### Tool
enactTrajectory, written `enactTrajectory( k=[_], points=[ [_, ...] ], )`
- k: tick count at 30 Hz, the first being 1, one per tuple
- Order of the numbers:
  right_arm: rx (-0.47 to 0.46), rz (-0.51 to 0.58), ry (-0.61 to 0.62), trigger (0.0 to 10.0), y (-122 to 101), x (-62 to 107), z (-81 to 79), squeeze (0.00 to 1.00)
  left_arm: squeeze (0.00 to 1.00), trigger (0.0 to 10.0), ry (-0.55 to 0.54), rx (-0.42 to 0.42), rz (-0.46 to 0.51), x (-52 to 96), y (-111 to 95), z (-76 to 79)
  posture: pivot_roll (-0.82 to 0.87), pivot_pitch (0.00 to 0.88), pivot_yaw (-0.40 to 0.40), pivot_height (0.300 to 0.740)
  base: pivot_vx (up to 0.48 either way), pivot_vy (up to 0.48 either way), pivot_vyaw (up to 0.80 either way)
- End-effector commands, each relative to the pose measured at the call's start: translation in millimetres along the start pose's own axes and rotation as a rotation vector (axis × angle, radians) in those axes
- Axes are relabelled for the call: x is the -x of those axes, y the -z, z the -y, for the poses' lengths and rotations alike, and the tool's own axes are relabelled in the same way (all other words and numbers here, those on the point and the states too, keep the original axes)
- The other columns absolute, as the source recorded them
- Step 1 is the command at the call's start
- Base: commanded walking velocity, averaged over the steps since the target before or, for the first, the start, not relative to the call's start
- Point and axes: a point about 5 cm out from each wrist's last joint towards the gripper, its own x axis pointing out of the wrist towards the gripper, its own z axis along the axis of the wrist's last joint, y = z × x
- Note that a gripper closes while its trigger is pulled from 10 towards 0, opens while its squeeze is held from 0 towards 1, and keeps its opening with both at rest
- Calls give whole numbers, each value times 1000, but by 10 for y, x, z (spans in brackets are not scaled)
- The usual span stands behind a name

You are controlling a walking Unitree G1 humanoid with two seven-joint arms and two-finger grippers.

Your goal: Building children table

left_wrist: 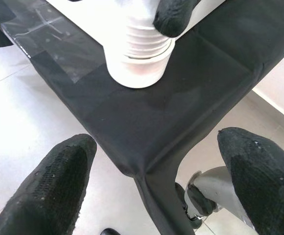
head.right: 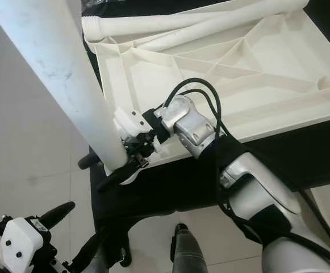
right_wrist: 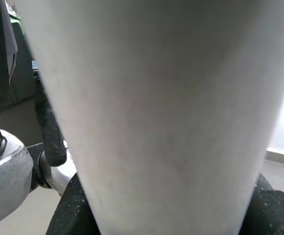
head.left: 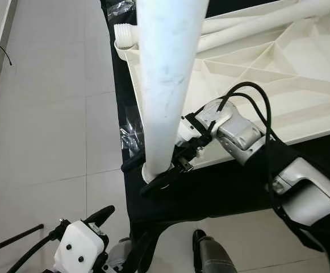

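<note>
A white plastic table top (head.left: 301, 74) lies upside down, ribs up, on a black cloth (head.left: 227, 187). At its near left corner a white table leg (head.left: 165, 85) stands upright, its threaded base (left_wrist: 139, 54) on the corner. My right gripper (head.left: 156, 173) is shut on the low end of this leg (right_wrist: 156, 112), one black finger on each side. My left gripper (head.left: 57, 224) hangs open and holds nothing, higher than the table top, left of the cloth's corner. Its fingertips (left_wrist: 58, 181) stand wide apart.
Two more white legs (head.right: 170, 23) lie along the far edge of the table top. Crumpled clear plastic wrap (head.left: 132, 128) lies at the cloth's left edge. Pale floor tiles (head.left: 51, 114) stretch away on the left. My own grey foot (head.left: 213, 256) is below the cloth's near edge.
</note>
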Motion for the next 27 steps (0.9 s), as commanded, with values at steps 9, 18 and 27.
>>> enactTrajectory(
  k=[9, 18, 27],
  points=[
    [-383, -152, 451, 10000, 762, -128, -126, 0, 0, 10000, -14, 22, -20, -53, 99, -9, 69, 419, -12, 740, 0, 0, 0],
    [-475, -39, 1420, 10000, 783, -439, -573, 0, 0, 10000, -32, -3, 16, -229, 172, -140, 31, 343, 1, 740, 0, 0, 0],
    [-416, -76, 1550, 10000, 810, -489, -315, 0, 0, 10000, -218, 57, 78, -341, 229, -437, 42, 248, -14, 740, 0, 0, 0]
  ],
)
